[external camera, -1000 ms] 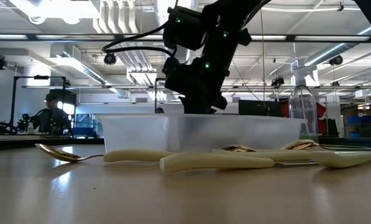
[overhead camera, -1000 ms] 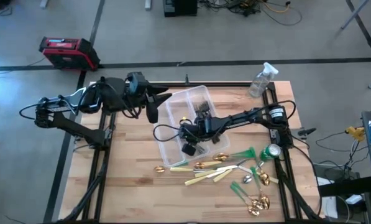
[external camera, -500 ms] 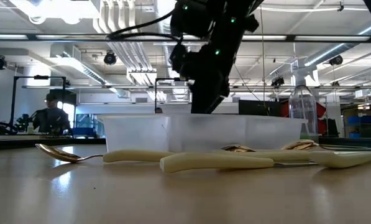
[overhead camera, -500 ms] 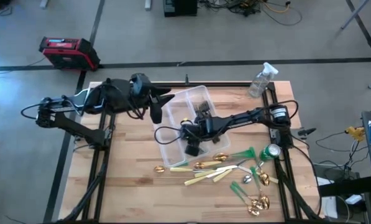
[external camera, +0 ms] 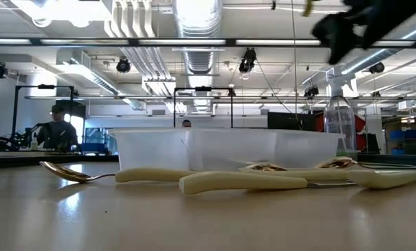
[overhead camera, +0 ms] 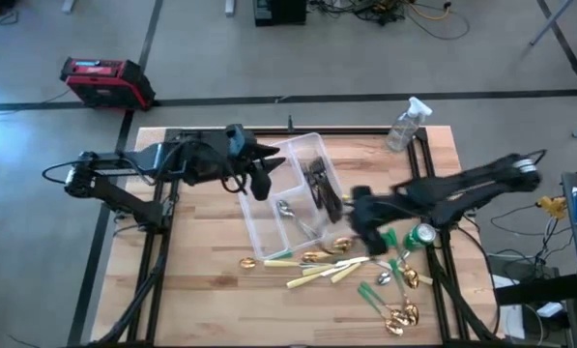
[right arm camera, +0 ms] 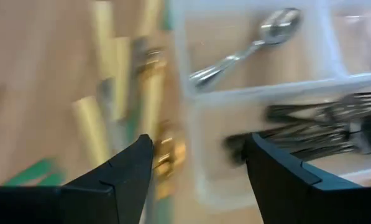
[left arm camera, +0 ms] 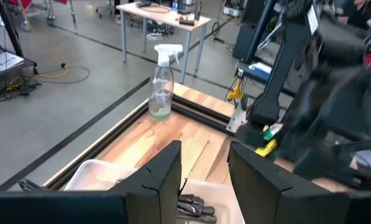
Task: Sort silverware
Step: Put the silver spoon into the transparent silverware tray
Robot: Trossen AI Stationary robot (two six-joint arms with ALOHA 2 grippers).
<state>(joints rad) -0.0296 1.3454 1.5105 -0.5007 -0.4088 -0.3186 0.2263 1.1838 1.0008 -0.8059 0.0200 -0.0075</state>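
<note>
A shiny silver spoon [overhead camera: 286, 209] lay flat in the middle compartment of the clear bin, and a bunch of dark forks [overhead camera: 319, 182] sat piled in the compartment to its right. Everything else was scattered on the table near the bin: cream-yellow-handled knives [overhead camera: 312, 277] lying flat, gold spoons [overhead camera: 402, 317] clustered at the near right, and green-handled pieces [overhead camera: 377, 294] mixed in among them.

Open left claw [left arm camera: 202, 171] over tray [left arm camera: 98, 175]; spray bottle [left arm camera: 162, 82] beyond.
</note>
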